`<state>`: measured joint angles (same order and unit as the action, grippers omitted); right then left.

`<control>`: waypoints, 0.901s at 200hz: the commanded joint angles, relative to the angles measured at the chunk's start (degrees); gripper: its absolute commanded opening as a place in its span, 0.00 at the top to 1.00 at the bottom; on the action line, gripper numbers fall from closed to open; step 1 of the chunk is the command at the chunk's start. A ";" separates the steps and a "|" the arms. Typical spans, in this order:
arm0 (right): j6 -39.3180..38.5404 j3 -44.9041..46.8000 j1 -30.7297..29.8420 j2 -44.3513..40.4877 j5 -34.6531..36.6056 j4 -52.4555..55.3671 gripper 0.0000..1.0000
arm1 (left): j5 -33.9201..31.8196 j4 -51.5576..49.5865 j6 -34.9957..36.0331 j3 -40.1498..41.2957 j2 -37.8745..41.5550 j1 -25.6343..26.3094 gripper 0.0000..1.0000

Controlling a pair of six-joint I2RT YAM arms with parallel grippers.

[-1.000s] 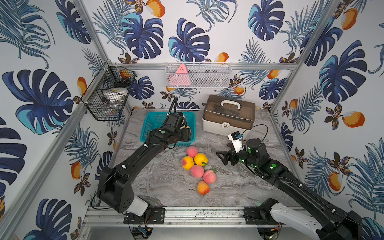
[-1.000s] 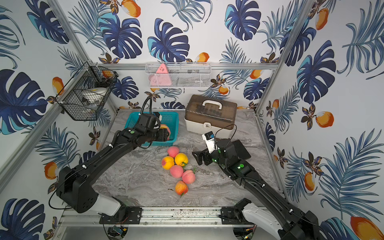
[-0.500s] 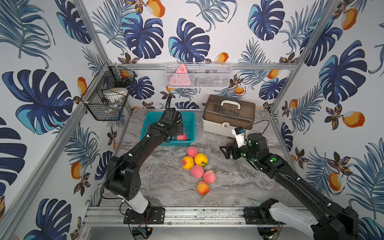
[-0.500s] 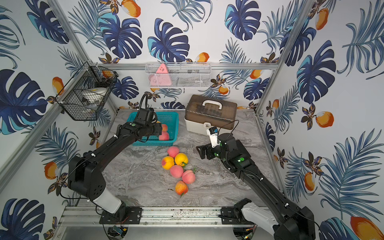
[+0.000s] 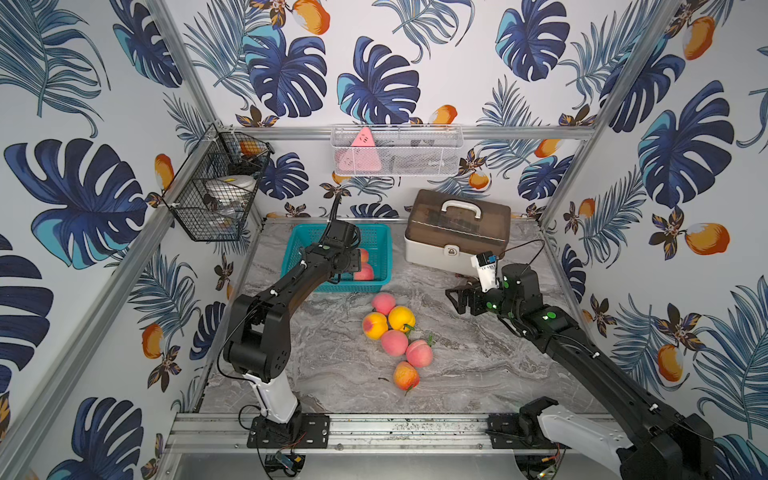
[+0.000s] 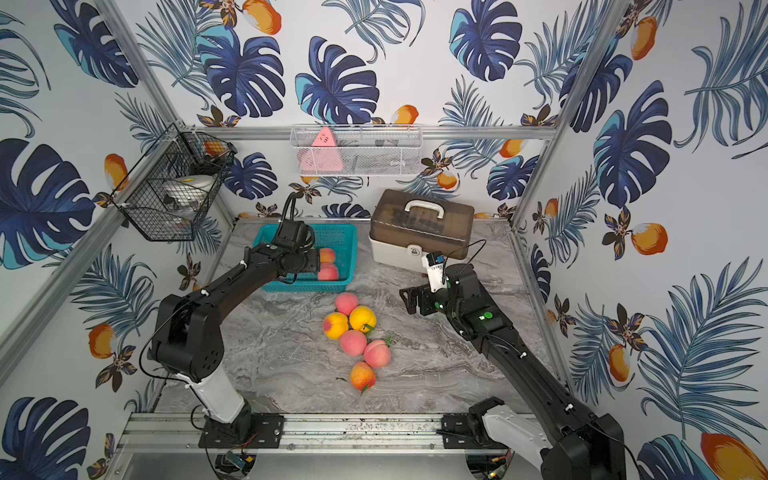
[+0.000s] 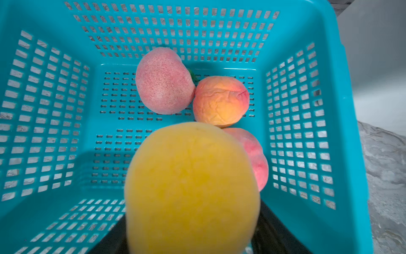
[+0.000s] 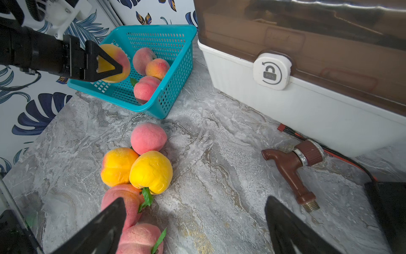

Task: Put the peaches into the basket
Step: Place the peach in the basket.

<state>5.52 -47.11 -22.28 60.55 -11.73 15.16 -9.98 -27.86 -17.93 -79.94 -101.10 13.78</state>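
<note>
Peaches [image 5: 394, 342] before basket [image 5: 384, 255] (three inside)

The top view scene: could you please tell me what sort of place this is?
Probably a staged robot test cell, not a real room: an aluminium frame carries printed wallpaper panels, and the marble-look tabletop ends at a metal rail where the left arm and right arm are bolted.

Marble tabletop [image 5: 332, 374], teal basket [image 5: 385, 259], six peaches [image 5: 394, 343], latched box [image 5: 457, 232], (seemingly plastic) brown tap [image 8: 292, 167]

White wallpaper [image 5: 457, 83] with blue palm leaves and orange fruit covers three walls, grey marbled tabletop [image 5: 332, 374], aluminium frame rails [image 5: 519, 132], black wire basket [image 5: 212, 203] hangs on a side wall, white mesh basket [image 5: 415, 153] on the back wall, even light
</note>
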 commanded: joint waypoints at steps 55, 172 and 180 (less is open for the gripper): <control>0.63 -0.61 2.03 0.83 -1.89 0.50 0.00 | -1.45 2.25 -0.08 -0.24 -3.12 -1.89 0.41; 1.00 -0.79 2.77 1.67 -2.60 0.58 0.00 | 0.85 4.04 -1.75 -0.93 -9.16 -3.23 0.41; 1.01 -0.67 2.93 1.67 -2.69 0.54 0.00 | 0.84 4.04 -1.75 -1.01 -9.40 -3.23 0.41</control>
<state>6.42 -47.66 -19.49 62.28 -13.80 15.27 -9.50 -25.04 -18.55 -80.55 -109.95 10.68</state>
